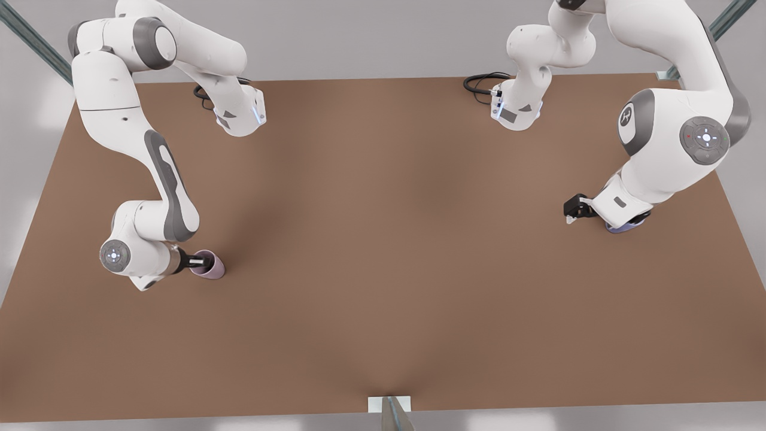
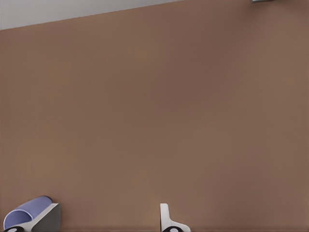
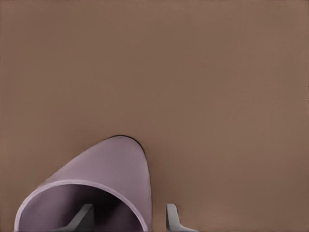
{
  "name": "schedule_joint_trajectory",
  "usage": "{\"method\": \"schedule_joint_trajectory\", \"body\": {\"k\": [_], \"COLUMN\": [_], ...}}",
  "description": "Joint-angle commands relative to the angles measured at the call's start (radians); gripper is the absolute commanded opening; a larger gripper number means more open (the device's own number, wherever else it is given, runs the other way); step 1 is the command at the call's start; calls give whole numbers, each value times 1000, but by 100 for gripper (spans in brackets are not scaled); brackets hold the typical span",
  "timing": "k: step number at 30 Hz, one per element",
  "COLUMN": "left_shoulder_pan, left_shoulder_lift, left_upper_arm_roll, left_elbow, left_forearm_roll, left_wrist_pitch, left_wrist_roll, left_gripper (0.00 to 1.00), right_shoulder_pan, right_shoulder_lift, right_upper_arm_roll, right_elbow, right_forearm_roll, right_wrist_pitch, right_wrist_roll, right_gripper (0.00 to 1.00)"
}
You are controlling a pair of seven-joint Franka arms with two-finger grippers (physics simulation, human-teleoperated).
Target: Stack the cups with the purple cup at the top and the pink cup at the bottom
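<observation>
The pink cup (image 1: 210, 265) stands at the front view's left. My right gripper (image 1: 195, 261) is open and straddles its rim. In the right wrist view one finger (image 3: 83, 216) is inside the pink cup (image 3: 111, 164) and the other finger (image 3: 171, 217) is outside its wall. The purple cup (image 1: 625, 227) sits at the front view's right, mostly hidden under the other arm's white hand (image 1: 619, 202). In the left wrist view my left gripper (image 2: 106, 218) is open, and the purple cup (image 2: 24, 212) lies just beside one finger (image 2: 48, 218), not between the two.
The brown table (image 1: 383, 239) stretches wide between the two cups. Black cables (image 1: 482, 82) lie near the arm bases at the back. A small metal bracket (image 1: 389, 407) sits at the table's front edge.
</observation>
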Motion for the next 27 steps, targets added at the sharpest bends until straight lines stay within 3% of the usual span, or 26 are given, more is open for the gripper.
{"method": "schedule_joint_trajectory", "body": {"k": [1,3,11,14,23,27], "left_shoulder_pan": [0,0,0,0,0,0], "left_shoulder_lift": [-1,0,0,0,7,5], "left_upper_arm_roll": [0,0,0,0,0,-1], "left_elbow": [0,0,4,2,7,8], "left_forearm_roll": [0,0,0,1,1,1], "left_wrist_pitch": [-9,-9,-8,-9,-8,-9], "left_wrist_roll": [0,0,0,0,6,1], "left_gripper": [100,100,100,100,100,100], "right_shoulder_pan": [-1,-2,-4,-4,7,171], "right_shoulder_lift": [-1,2,11,16,11,5], "right_upper_arm_roll": [1,1,1,1,4,14], "right_elbow": [3,2,6,6,61,245], "right_forearm_roll": [-1,-1,-1,1,4,4], "right_wrist_pitch": [8,11,10,19,8,-125], "right_wrist_roll": [8,9,11,11,40,402], "right_gripper": [56,49,50,22,21,21]}}
